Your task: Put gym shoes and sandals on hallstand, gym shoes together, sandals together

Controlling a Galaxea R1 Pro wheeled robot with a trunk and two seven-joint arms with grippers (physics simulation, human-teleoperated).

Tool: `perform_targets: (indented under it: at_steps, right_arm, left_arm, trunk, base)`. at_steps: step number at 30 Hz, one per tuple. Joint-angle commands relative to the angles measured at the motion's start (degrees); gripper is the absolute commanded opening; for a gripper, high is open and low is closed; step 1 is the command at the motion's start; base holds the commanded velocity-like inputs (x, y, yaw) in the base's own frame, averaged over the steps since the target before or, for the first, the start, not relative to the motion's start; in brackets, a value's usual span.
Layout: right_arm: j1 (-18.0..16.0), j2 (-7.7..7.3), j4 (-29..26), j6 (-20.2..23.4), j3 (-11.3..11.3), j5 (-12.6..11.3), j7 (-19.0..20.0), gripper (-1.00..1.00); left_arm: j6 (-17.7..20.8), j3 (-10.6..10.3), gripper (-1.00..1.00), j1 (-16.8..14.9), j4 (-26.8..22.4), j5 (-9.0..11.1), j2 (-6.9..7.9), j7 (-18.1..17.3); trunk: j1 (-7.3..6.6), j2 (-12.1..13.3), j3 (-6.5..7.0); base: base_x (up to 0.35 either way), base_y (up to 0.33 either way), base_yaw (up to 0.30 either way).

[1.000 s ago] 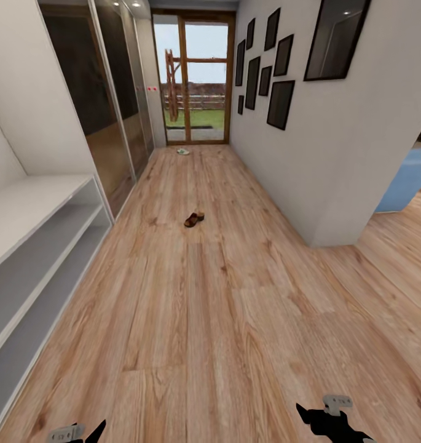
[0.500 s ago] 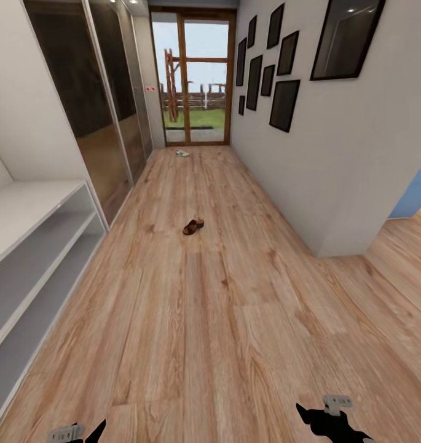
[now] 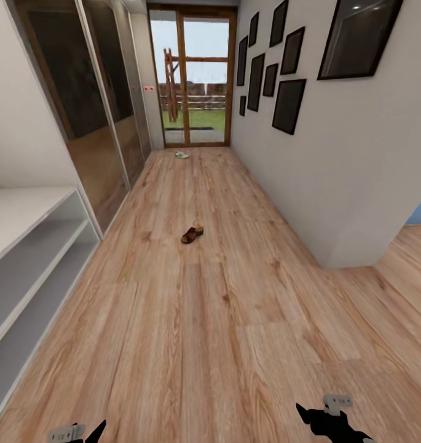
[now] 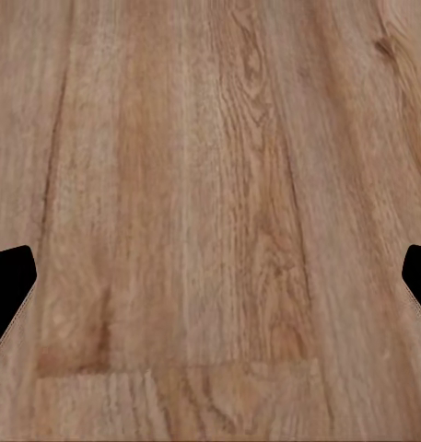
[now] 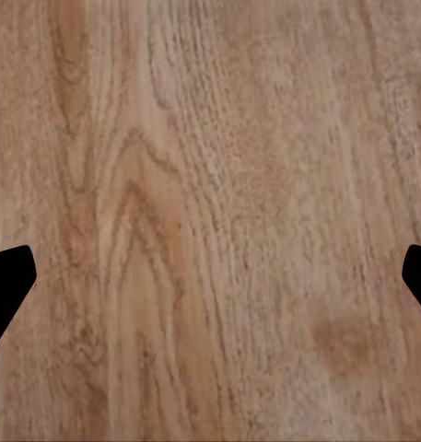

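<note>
One brown sandal lies on the corridor floor, mid-corridor and well ahead of me. Far down by the glass door rests a small cream-white gym shoe. The pale grey hallstand runs along the left wall, and the shelves I can see hold nothing. My left gripper and right gripper hang low at the near edge of the head view. Both are open with nothing between their fingers. In the wrist views the left gripper and right gripper hover over bare planks.
A mirrored sliding-door wardrobe stands beyond the hallstand on the left. On the right, a white wall hung with dark frames ends at a corner, with an opening past it. The glass door closes the far end.
The whole head view has shifted: the camera has moved along the corridor, so the hallstand slides leftward and the sandal sits lower in the picture. Both grippers hold the same pose.
</note>
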Motion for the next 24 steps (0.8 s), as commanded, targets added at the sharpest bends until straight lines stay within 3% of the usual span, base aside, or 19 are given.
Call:
perform_targets:
  at_steps: [1, 24]
  right_arm:
    - [-0.04, -0.01, 0.07, 0.02, -0.4, -0.56, 0.58, 1.0]
    - [-0.04, -0.01, 0.04, 0.02, -0.36, -0.56, 0.58, 1.0]
  left_arm:
    - [0.11, 0.11, 1.0, -0.04, 0.08, 0.44, -0.01, -0.49]
    - [0.11, 0.11, 1.0, -0.05, 0.06, 0.47, -0.01, -0.53]
  trunk:
    - [0.03, -0.02, -0.05]
    - [0.03, -0.02, -0.05]
  base:
    - [0.34, 0.0, 0.0]
    - [0.34, -0.064, 0.0]
